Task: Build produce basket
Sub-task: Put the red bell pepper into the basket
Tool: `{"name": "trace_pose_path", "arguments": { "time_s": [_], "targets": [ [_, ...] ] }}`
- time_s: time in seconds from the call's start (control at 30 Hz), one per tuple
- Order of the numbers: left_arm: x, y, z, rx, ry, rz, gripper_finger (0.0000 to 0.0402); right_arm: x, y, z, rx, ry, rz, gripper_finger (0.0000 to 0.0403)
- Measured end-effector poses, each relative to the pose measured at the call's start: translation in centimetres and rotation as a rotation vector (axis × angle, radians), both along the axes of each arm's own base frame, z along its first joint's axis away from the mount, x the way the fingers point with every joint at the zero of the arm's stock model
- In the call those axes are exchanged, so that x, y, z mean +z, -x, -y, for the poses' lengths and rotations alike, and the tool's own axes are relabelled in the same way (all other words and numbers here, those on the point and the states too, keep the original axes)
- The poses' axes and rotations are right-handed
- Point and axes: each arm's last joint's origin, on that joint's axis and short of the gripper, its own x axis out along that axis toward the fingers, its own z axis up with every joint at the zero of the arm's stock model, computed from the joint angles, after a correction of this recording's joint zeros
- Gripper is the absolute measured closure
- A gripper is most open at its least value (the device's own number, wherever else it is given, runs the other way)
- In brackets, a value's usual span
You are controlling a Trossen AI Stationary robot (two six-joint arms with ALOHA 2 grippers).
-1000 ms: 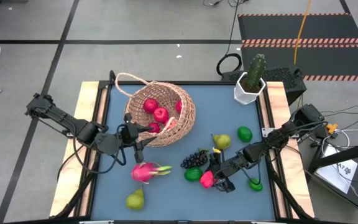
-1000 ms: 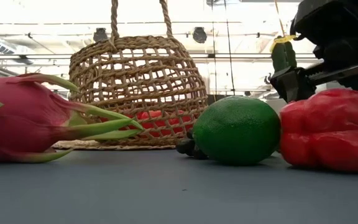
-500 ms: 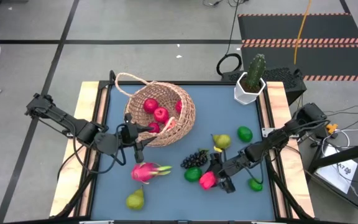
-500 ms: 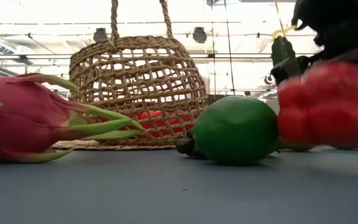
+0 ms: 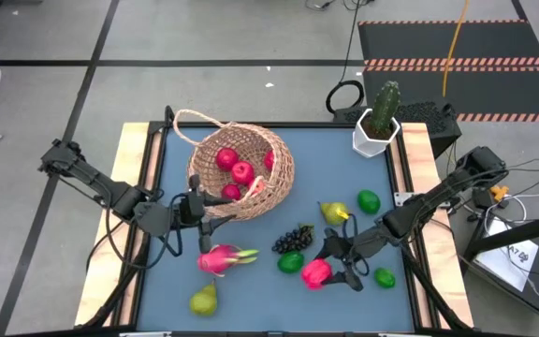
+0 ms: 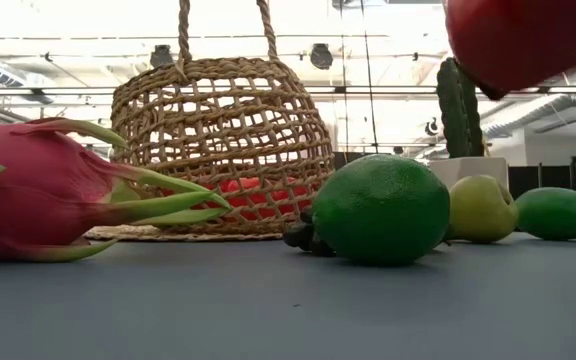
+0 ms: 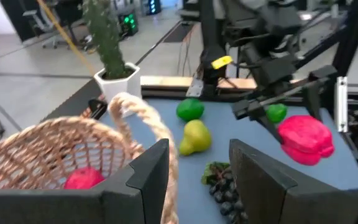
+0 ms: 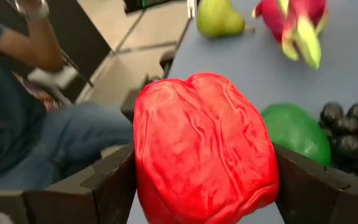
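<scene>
The tan woven basket (image 5: 251, 178) stands on its base left of the table's middle, with red fruits (image 5: 241, 172) inside. My left gripper (image 5: 201, 204) is at its near-left rim, open; the foot of the loop handle (image 7: 170, 180) stands between its fingers. My right gripper (image 5: 324, 271) is over the table's near right part, shut on a lumpy red fruit (image 8: 204, 143) that hangs high above the table (image 6: 528, 40). Loose on the table lie a dragon fruit (image 5: 221, 258), two pears (image 5: 204, 300) (image 5: 335, 213), grapes (image 5: 293, 239) and limes (image 5: 291, 262). My left gripper has the basket's handle foot (image 7: 171, 168) in its gap, close beside one finger (image 7: 145, 177), with free room to the other; whether it touches the basket I cannot tell. My right gripper pinches the red fruit by its two opposite sides (image 8: 146, 168) between its two fingers. The fingers come nearly level from the table's right side. The fruit is lifted clear of the table.
A white pot with a cactus (image 5: 375, 131) stands at the far right corner. Two more limes (image 5: 369, 200) (image 5: 385, 277) lie near the right edge. A seated person (image 8: 23, 124) shows beyond the table in the right wrist view.
My right gripper has gone up with the red fruit and rolled about its own line. The fruit, which rested on the table a second ago, now hangs well clear of it. The basket and the loose fruits have stayed put.
</scene>
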Motion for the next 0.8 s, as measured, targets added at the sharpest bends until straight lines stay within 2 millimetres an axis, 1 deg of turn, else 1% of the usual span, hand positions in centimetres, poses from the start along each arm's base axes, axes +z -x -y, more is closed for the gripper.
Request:
{"name": "trace_pose_path", "arguments": {
  "time_s": [0.17, 0.33, 0.43, 0.63, 0.8],
  "targets": [
    [0.4, 0.2, 0.7, -0.038, -0.01, 0.033, 0.0231, 1.1, 0.1, 0.3, -0.056, -0.019, 0.07, 0.0102],
    [0.5, 0.3, 0.9, -0.049, -0.01, 0.041, 0.0231, 2.4, 0.2, 0.6, -0.108, -0.034, 0.156, 0.0102],
    [0.5, 0.3, 1.0, -0.049, -0.007, 0.046, 0.0231, 3.5, 0.3, 0.7, -0.126, -0.051, 0.242, 0.0102],
    [0.5, 0.3, 0.9, -0.048, -0.007, 0.046, 0.0231, 5.8, 0.4, 1.1, -0.181, -0.033, 0.46, 0.0103],
    [0.6, 0.3, 0.9, -0.046, -0.007, 0.047, 0.0231, 7.0, 0.4, 1.1, -0.182, -0.01, 0.61, 0.0103]
  ]
}}
